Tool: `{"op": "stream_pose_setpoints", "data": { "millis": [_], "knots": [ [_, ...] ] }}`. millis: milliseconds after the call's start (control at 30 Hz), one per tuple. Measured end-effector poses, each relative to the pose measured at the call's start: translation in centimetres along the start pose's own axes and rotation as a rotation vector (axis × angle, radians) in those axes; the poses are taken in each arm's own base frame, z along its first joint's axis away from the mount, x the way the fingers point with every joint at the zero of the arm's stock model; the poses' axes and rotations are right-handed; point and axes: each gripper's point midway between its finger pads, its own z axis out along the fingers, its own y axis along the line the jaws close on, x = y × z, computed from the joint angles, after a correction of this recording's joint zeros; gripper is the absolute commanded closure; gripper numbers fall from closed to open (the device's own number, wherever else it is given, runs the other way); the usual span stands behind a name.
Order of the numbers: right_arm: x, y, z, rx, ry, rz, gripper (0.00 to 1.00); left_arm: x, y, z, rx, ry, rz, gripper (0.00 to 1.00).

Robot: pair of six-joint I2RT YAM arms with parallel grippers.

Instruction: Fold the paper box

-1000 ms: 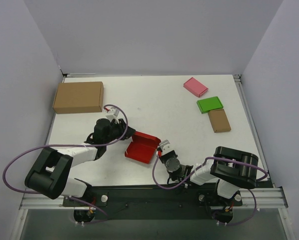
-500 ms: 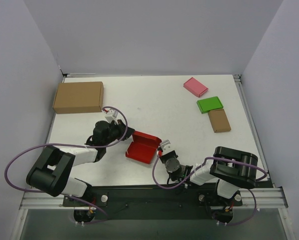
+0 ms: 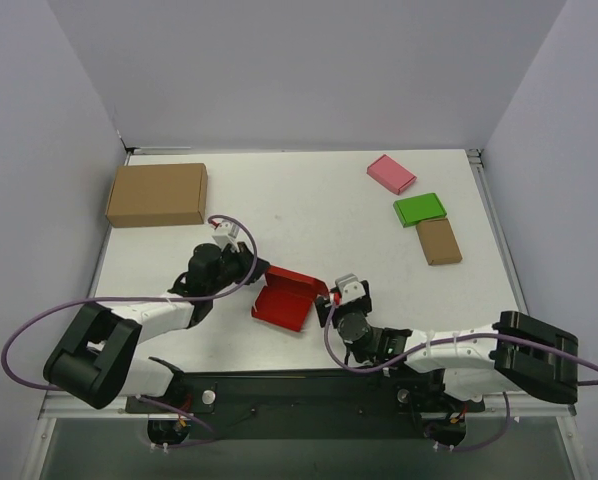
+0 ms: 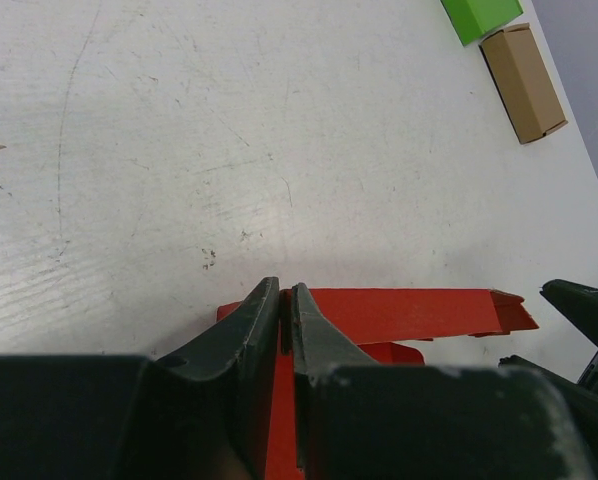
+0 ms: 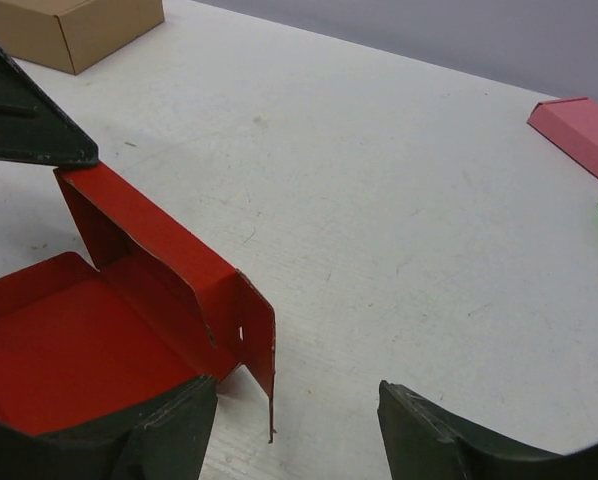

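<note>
The paper box [image 3: 284,298] is bright red and lies open near the front middle of the table, its lid flap standing up along the far edge. My left gripper [image 3: 260,271] is shut on the left end of that raised flap. In the left wrist view the jaws [image 4: 286,293] pinch the thin red card, and the paper box [image 4: 399,312] runs off to the right. My right gripper [image 3: 330,301] stands open at the box's right end. In the right wrist view the paper box [image 5: 89,345] shows its inside, and a small side flap [image 5: 260,340] hangs between my spread fingers [image 5: 169,430].
A large brown carton [image 3: 157,194] sits at the back left. At the back right lie a pink flat box [image 3: 391,173], a green flat box [image 3: 420,209] and a small brown box [image 3: 438,241]. Grey walls close in the table on three sides.
My right gripper has opened and its arm has stretched out low along the front. The left gripper has just closed on the flap. The box has shifted slightly.
</note>
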Motion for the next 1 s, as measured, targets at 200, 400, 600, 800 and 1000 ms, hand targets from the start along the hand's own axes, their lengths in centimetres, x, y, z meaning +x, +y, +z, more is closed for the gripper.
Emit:
{"op": "stream_pose_setpoints", "data": {
  "millis": [200,400,600,800,1000],
  "knots": [
    [0.8,-0.1,-1.0,-0.035,0.058,0.009,0.27,0.2,-0.5,0.1,-0.011,0.009,0.026,0.81],
    [0.8,0.5,-2.2,-0.113,0.096,0.049,0.26,0.2,-0.5,0.3,-0.029,0.011,0.035,0.81],
    [1.1,1.0,-3.7,-0.187,0.151,0.087,0.25,0.2,-0.5,0.3,-0.040,0.012,0.041,0.81],
    [-0.9,1.5,-4.7,-0.195,0.183,0.288,0.29,0.2,-0.6,0.2,-0.045,0.013,0.057,0.81],
    [-4.6,3.2,-3.4,-0.170,0.228,0.698,0.44,0.3,-0.7,0.0,-0.052,0.015,0.068,0.81]
  ]
}}
